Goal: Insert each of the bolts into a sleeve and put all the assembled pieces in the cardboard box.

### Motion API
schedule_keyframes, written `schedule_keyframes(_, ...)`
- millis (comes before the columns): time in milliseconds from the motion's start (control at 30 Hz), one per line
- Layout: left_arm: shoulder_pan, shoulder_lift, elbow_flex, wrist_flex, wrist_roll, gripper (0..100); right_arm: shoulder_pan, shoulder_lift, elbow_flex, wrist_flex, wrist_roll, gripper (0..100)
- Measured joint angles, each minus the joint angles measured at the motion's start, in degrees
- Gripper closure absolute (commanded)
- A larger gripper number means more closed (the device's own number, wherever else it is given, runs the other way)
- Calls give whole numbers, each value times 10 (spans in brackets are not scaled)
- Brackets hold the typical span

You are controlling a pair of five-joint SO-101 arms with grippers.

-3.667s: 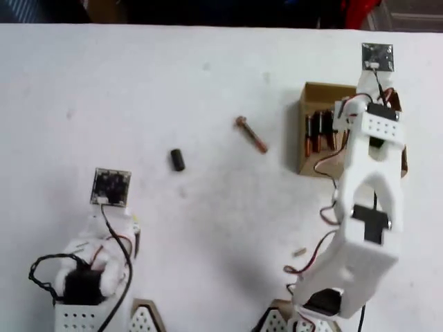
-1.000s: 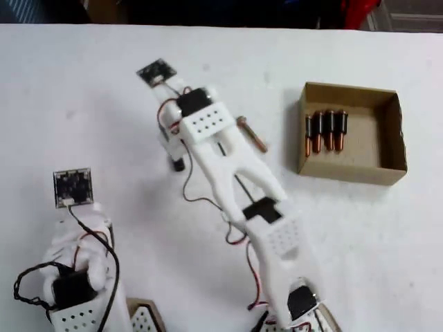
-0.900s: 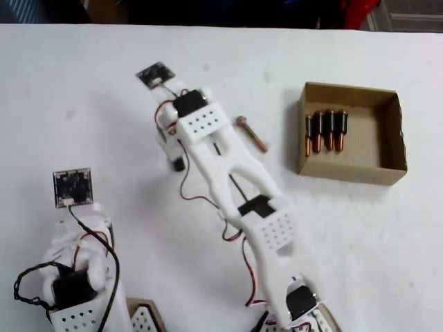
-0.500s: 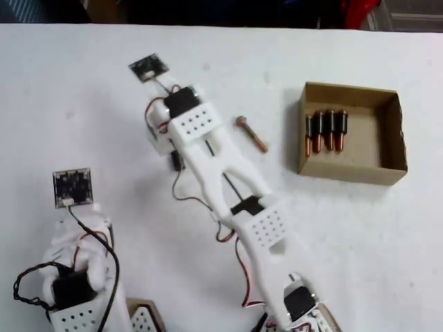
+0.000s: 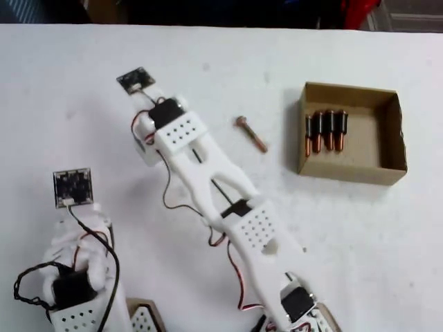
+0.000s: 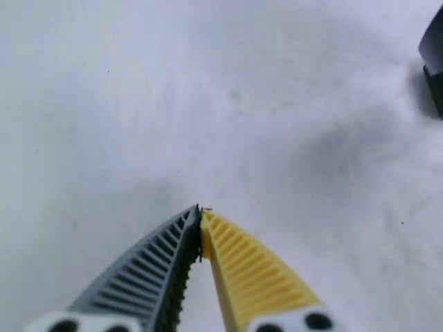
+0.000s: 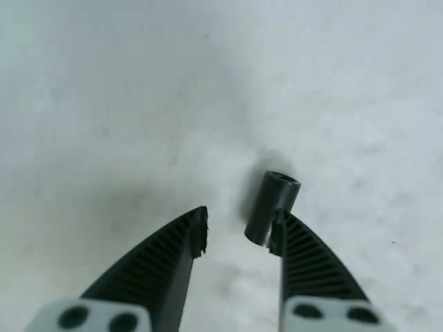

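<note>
— Black cylindrical sleeve (image 7: 272, 206): where does it lie?
— On the white table (image 5: 76, 76), well apart from the brown cardboard box (image 5: 349, 173). The right wrist view shows it touching one fingertip of the right gripper (image 7: 239, 221), whose fingers are spread.
— And the high view?
— The copper bolt (image 5: 250, 134) lies near the box, between it and the right arm. Four assembled pieces (image 5: 325, 130) lie in a row inside the box. The left gripper (image 6: 201, 216), farther off, has its fingers pressed together.
</note>
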Motion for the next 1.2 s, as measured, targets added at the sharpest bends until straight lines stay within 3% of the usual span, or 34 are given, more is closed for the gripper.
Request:
schedule_keyframes(333,0,0,0,0,0,978,51,49,0,-22,-4,872)
schedule_keyframes(767,0,0,0,0,0,978,42,88,-6,-26,-5,872)
schedule_keyframes(933,0,0,0,0,0,978,40,97,-15,-26,-6,991)
schedule_keyframes(1033,0,0,0,0,0,978,42,97,-16,-26,-6,954)
schedule_keyframes(1200,0,0,0,0,0,978,42,97,-18,-23,-6,982)
